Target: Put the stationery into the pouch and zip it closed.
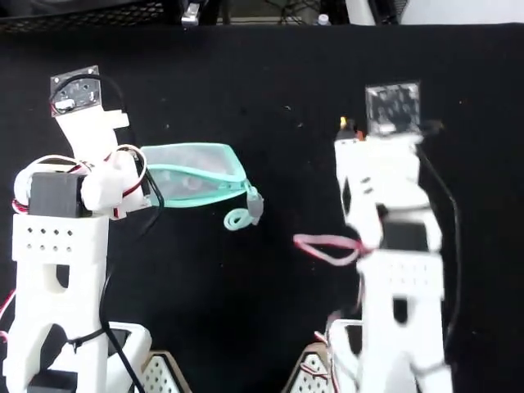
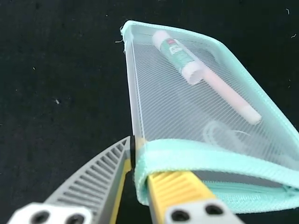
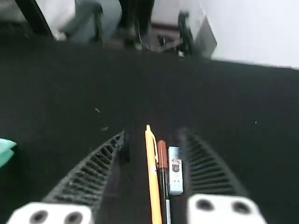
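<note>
Left claw (image 2: 139, 161) — tight on pouch (image 2: 177, 121) rim

A black counter (image 1: 270, 74) carried two white arms side by side. The left arm (image 1: 90, 176) stood against the left end of a mint-green mesh pouch (image 1: 192, 173). The pouch hung in the air, and its looped zip pull (image 1: 240, 218) trailed off the far end. The right arm (image 1: 391, 205) stood well apart from the pouch, with a pink loop (image 1: 309, 244) lying between them and reaching the arm.

I work in what looks like a lab room: black-covered tabletop (image 1: 246, 327), white wall (image 3: 252, 28), furniture legs (image 3: 135, 16) behind.
</note>
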`<state>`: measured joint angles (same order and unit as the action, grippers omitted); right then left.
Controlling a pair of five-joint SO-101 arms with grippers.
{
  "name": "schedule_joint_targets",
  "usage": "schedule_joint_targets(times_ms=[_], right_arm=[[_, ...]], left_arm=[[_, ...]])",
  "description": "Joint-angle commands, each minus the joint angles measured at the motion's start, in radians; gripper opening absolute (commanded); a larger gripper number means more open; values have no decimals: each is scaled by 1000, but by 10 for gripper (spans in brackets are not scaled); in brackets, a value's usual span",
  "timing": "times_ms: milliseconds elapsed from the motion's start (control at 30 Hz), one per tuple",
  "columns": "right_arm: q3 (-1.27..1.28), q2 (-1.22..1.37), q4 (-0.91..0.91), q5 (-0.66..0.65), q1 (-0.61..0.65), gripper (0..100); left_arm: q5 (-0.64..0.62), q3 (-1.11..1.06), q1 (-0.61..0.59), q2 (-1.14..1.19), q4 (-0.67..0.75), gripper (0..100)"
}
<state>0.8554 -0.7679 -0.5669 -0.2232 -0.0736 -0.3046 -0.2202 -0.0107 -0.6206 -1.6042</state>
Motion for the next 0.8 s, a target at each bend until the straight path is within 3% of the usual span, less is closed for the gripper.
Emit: schedule_joint_targets(times_ms=[0,300,500,767], right_arm=[[-127,309,63,-81,-6,221],[-809,1007,-264,-143,-14,204],[-1188,1319,-387,-146,-61,205],[-1592,1669,-598,-258,-61,205]], left_arm=[[9,5,-10,-25,12,30],[11,-42,-10,-23,54,30],[11,-41,-10,-25,51,30],[14,-41,-10,-25,51,30]])
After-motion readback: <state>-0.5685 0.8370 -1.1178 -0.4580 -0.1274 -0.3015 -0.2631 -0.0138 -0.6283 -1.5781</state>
